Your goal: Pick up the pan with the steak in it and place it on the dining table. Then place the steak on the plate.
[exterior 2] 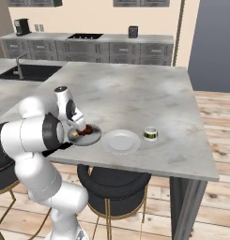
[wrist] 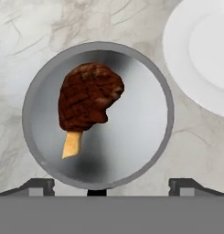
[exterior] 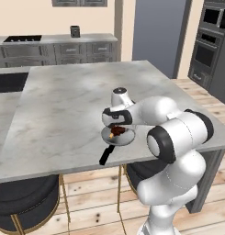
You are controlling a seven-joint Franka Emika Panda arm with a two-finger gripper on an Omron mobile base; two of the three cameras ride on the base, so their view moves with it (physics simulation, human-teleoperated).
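The gripper [wrist: 111,187] hangs directly above the pan [wrist: 131,137], jaws spread wide and holding nothing. The steak [wrist: 88,96] lies in the pan below it, clear of the rim. The plate [wrist: 200,55] sits just beside the pan on the bench [wrist: 22,36], near the bench's front edge.

The pan [wrist: 131,132] sits on the marble counter [wrist: 22,55], with the steak [wrist: 88,96] lying in its left half, tan end toward the bottom. The plate [wrist: 200,50] lies just beside the pan at upper right. The claw [wrist: 111,187] is spread wide, its 2 fingertips [wrist: 38,186] flanking the pan's near rim.
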